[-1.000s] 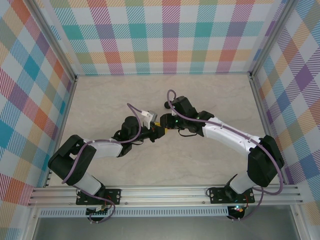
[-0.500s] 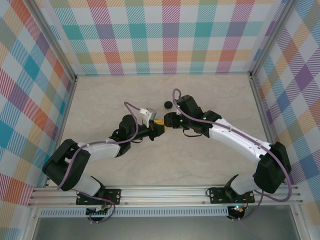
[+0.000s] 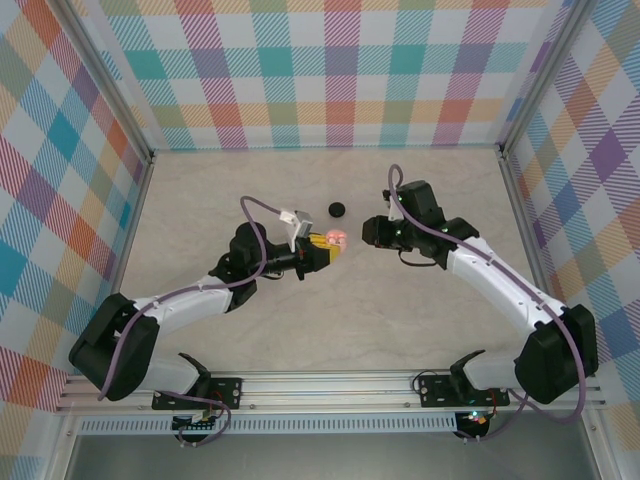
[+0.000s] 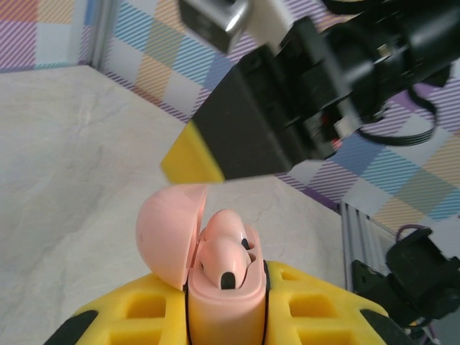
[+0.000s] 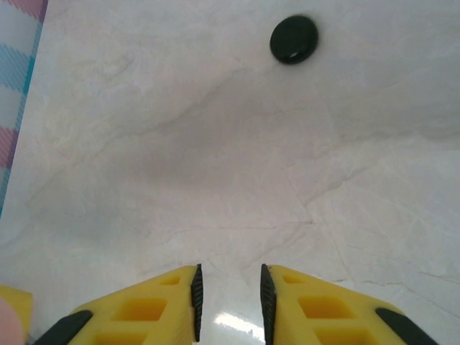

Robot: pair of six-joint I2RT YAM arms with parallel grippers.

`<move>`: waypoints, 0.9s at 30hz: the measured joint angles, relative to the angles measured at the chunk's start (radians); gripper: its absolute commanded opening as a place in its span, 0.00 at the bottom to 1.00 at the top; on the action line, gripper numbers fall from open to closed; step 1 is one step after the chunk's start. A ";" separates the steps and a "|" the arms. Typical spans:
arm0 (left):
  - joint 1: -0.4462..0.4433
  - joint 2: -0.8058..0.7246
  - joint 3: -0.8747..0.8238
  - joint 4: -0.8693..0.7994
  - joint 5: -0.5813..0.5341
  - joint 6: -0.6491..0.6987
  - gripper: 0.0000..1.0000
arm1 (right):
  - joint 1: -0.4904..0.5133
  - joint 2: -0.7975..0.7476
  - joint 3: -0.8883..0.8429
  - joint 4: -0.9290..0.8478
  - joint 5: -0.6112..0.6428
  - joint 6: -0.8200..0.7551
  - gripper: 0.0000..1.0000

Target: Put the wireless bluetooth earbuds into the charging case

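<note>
Right jaws pulled away, left jaws holding open pink case

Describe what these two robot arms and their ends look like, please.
The left arm and right arm match: white shells between chunky black joints, with a purple cable looping along each. Each ends in a two-fingered tool; on the left tool and right tool alike, the fingers are yellow with square recesses, black inner pads and black corners.
</note>
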 measured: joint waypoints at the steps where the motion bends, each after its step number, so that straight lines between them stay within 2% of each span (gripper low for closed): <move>1: 0.000 -0.003 0.009 -0.005 0.020 0.000 0.11 | -0.002 0.004 -0.003 0.002 -0.024 -0.007 0.26; 8: 0.000 -0.013 0.051 -0.011 0.123 -0.003 0.10 | -0.002 0.025 -0.014 0.054 -0.176 -0.045 0.23; 18: -0.011 -0.010 0.063 -0.011 0.192 -0.010 0.10 | -0.002 0.029 -0.015 0.145 -0.339 -0.056 0.23; 27: -0.014 0.032 0.076 -0.012 0.209 -0.028 0.11 | -0.014 -0.016 -0.058 0.203 -0.381 -0.056 0.24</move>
